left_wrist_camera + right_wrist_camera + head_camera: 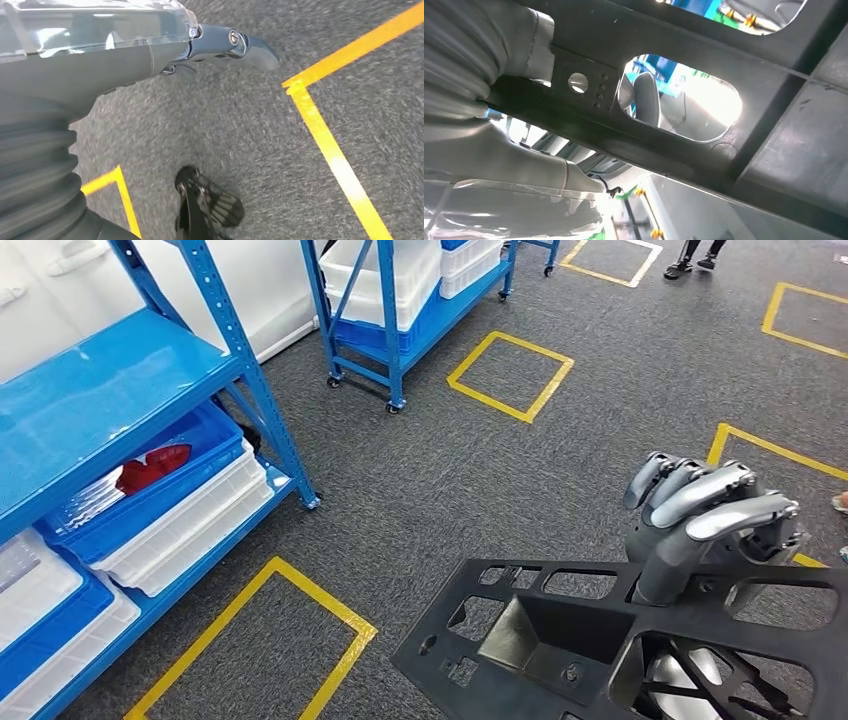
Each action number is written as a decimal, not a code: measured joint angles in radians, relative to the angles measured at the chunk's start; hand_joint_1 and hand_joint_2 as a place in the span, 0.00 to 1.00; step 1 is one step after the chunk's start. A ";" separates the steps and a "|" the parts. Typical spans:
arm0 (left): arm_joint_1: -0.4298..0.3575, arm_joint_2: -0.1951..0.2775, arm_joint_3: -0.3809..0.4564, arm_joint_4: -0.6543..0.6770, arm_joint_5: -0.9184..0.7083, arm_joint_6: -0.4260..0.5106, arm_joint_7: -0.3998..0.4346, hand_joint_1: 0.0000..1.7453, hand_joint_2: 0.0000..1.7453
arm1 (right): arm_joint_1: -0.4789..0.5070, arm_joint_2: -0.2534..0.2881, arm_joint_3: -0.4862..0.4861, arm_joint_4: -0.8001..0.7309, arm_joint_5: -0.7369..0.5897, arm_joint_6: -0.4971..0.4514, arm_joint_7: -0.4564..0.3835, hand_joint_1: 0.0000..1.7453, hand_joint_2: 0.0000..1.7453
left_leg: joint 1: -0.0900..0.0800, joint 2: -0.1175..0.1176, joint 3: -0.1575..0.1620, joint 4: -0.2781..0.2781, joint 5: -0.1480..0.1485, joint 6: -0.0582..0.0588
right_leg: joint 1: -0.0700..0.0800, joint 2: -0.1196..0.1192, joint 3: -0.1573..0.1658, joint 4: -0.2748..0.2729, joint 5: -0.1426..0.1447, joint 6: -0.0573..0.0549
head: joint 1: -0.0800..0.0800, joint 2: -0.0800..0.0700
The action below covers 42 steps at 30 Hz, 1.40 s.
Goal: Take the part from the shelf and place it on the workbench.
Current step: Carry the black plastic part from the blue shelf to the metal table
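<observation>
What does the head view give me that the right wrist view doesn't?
Head view alone: the blue shelf with bins, yellow floor squares, and the right hand gripping the black panel's far edge. Right wrist view alone: the panel's underside with a fingertip seen through an oval cutout. Both show that hand holding the panel.

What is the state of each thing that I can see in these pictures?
Black part: off the shelf, carried above the floor, not yet on a workbench.
Right hand: grips the black part, fingers curled over its edge.
Left hand: hangs over the carpet, holds nothing.
Blue shelf: bins stand on its lower levels.
Blue bin: on the shelf, red items inside.
White bins: on the shelf.
</observation>
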 joint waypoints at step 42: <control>-0.002 0.015 0.001 -0.001 -0.050 -0.066 -0.040 0.00 1.00 | 0.010 0.023 -0.089 -0.015 0.017 0.072 0.005 1.00 1.00 | 0.000 -0.008 0.110 -0.274 0.130 0.051 | -0.001 -0.016 -0.085 0.157 -0.085 0.046 | 0.005 0.000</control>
